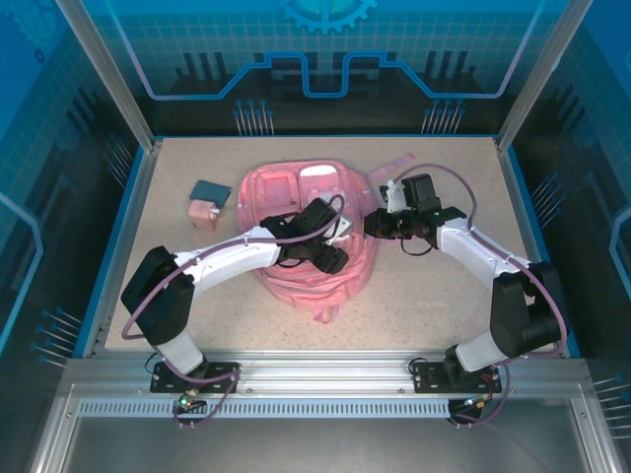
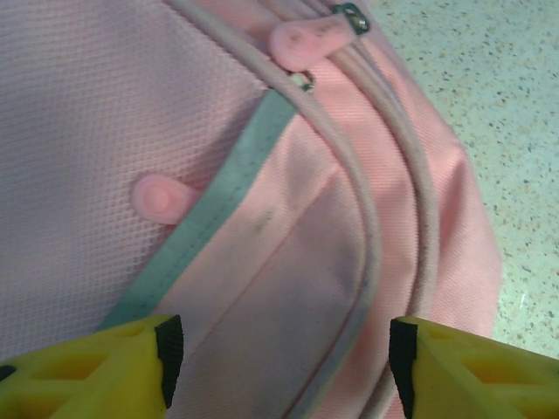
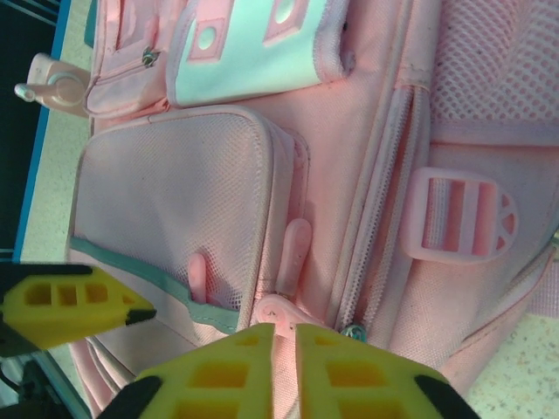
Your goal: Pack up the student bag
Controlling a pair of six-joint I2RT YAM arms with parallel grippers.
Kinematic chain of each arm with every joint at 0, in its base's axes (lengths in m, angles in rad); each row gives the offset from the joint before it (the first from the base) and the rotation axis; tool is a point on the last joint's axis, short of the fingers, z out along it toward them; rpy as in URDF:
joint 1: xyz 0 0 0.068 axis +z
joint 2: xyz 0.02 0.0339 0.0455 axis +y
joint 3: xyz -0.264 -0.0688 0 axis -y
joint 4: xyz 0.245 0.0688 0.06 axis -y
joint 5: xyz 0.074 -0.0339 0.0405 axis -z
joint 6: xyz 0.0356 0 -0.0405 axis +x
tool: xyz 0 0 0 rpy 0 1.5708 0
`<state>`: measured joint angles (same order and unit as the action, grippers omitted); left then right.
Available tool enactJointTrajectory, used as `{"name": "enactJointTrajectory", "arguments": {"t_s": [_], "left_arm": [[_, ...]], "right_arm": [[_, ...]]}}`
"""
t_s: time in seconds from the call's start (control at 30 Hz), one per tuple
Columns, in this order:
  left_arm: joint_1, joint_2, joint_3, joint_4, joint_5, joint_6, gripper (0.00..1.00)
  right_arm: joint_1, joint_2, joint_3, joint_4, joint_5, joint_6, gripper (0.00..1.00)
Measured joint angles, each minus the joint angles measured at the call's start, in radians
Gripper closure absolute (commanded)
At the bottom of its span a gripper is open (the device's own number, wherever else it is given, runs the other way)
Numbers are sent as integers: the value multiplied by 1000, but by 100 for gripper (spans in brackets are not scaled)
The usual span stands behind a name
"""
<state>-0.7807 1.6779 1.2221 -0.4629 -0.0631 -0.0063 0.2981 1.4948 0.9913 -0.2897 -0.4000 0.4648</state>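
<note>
Student bag [image 1: 296, 197] lies flat on the surface [image 1: 434, 286], front face up, directly under both pincers. It looks laid flat so the zips face up and can be reached from above.

Left pincer [image 2: 286, 349]: jaws wide, nothing between them, hovering just above the bag fabric. Below it and ahead is the mesh front pocket [image 3: 166, 201] with its teal trim [image 2: 218, 214]. Beyond that, at the pocket's curved edge, a zip pull [image 2: 306, 39] sits on the piping. Judgement: it stands spread over the pocket corner to press or pin the bag down, so the fabric does not drag when the zip is worked.

Right pincer [image 3: 284, 362]: jaws narrow, fingers almost together with a thin slit. A pink pull tab [image 3: 294, 253] lies just ahead of the tips, beside the pocket's zip line. A rounded pink piece runs toward the slit, but cannot tell whether it is pinched. To the pincer's right is a pink strap buckle [image 3: 458, 214]. One left finger shows off to its left, near the pocket.

Step in hand, likely: working the front pocket zip. Zip state unclear.

Dark blue book [image 1: 210, 190] lies well apart on the far side of the bag from the right pincer, not yet packed.
</note>
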Motion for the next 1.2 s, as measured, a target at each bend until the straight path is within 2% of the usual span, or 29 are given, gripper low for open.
{"name": "enactJointTrajectory", "arguments": {"t_s": [0.3, 0.37, 0.5, 0.63, 1.0, 1.2], "left_arm": [[-29, 65, 14, -13, -107, 41, 44], [-42, 84, 28, -26, -139, 48, 51], [-68, 92, 41, -26, -207, 65, 72], [-81, 85, 34, 6, -274, 90, 86], [-87, -127, -150, 183, -315, 122, 92], [-92, -148, -188, 230, -316, 121, 93]], "right_arm": [[0, 15, 0, -12, 16, 14, 55], [0, 16, 0, -16, 22, 16, 51], [0, 16, 1, -25, 28, 29, 43], [0, 23, 10, -50, 41, 45, 41], [30, 132, 151, -146, 60, 92, 37], [57, 184, 230, -182, 63, 119, 45]]}}
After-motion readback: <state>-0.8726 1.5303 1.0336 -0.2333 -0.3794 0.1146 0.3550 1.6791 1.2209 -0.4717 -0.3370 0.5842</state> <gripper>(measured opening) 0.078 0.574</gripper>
